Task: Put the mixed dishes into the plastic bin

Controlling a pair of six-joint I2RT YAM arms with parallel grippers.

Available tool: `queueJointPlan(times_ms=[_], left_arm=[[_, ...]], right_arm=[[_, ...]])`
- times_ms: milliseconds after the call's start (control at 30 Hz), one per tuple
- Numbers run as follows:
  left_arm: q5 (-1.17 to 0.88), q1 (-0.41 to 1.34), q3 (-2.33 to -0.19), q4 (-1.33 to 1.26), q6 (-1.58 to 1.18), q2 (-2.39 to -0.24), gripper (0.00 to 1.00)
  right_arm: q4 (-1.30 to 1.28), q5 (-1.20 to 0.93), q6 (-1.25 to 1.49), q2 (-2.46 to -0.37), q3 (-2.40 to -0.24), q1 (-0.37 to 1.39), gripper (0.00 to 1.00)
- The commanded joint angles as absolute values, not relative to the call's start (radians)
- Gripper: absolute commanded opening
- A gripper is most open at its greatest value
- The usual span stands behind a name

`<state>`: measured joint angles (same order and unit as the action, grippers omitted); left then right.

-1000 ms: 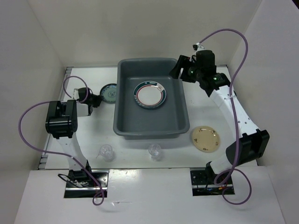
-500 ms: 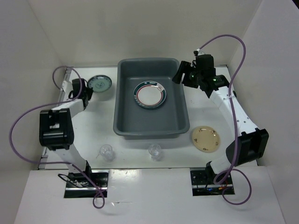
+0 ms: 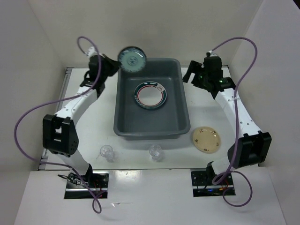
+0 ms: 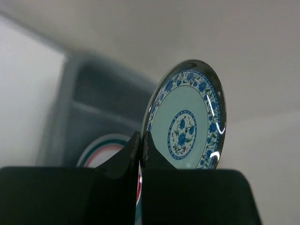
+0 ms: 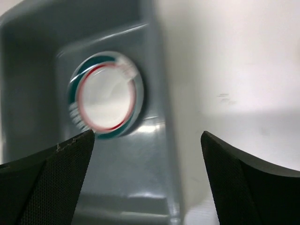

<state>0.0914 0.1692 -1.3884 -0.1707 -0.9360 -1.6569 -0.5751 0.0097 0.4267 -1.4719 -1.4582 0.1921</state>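
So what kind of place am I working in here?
Probably a lab test cell, not a kitchen: bare white walls box in a white table, with a grey bin, a tan plate and two clear cups laid out.

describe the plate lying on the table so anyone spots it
Find the big grey bin. Beside its near right corner lies the tan plate. It alone is tan; the plate in the bin and the lifted plate have patterned rims.

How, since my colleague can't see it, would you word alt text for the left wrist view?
The left gripper, shut, pinches the rim of a blue-flowered plate held up on edge. Behind it, blurred, the grey plastic bin holds a white plate with a green and red rim.
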Motion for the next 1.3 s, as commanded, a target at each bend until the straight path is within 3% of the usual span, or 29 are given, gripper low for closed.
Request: queueJointPlan(times_ms=[0,567,833,867,1100,1267], left_arm=[[0.029,0.254,-1.424,-0.089,-0.861,-1.75,0.0],[0.038,0.354,-1.48,-0.025,-0.785,-2.02,0.01],[0.009,0.354,-1.48,-0.043,-0.795,-2.069,0.26],[-0.003,0.354,-1.48,-0.043,-0.805,-2.078,0.36],[-0.087,0.354,-1.558,-0.032,-0.779,-2.091,0.77],[-0.156,0.354,-1.615,-0.008,-0.741,-2.005,0.8]], right_arm=[[-0.536,0.178,0.469,-1.366,-1.398,0.109,1.0],[-0.459,0.178,0.617,-1.339,-1.097,-0.192,1.0],[-0.396,0.175,0.762,-1.376,-1.017,-0.29,1.0],[-0.387,0.19,0.778,-1.376,-1.006,-0.299,1.0],[-0.359,0.235,0.951,-1.463,-0.968,-0.33,0.96],[-0.322,0.27,1.066,-1.532,-0.95,-0.33,0.85]])
